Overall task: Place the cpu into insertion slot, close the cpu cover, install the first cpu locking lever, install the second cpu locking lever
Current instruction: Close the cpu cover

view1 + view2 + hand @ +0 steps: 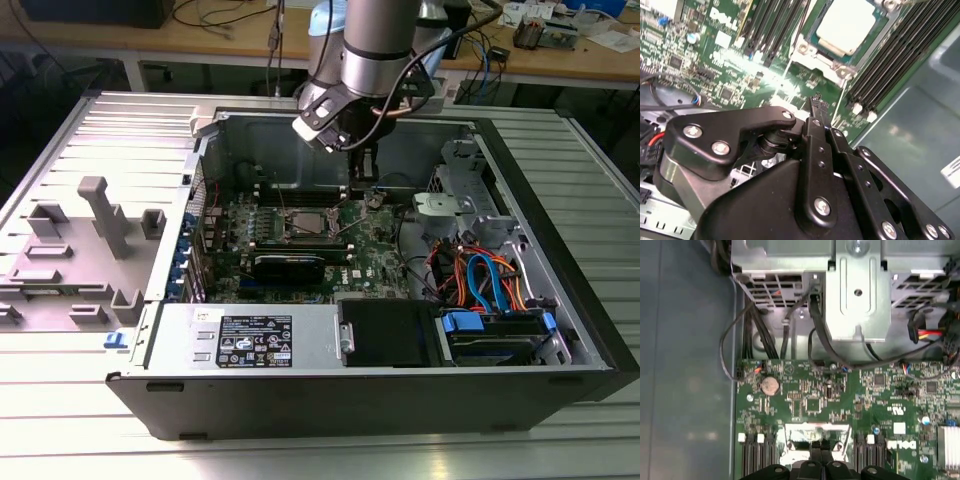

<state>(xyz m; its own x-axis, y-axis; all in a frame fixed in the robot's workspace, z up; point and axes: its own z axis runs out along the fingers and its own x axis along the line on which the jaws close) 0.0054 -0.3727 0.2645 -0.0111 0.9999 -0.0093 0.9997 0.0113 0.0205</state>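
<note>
Gripper (815,100) just beside insertion slot (807,55), fingers (812,130) pressed together, clasping nothing; cpu (847,25) seated flat inside that slot, silvery top facing up.

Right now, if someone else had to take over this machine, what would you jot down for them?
The gripper is shut, with nothing visibly held, and hovers over the motherboard beside the insertion slot.
The cpu sits in that slot.
The cpu cover seems to lie flat around the cpu, but I am not certain.
Done: cpu placed.
Left: confirm the cover is closed, then both locking levers, whose state I cannot tell.
</note>
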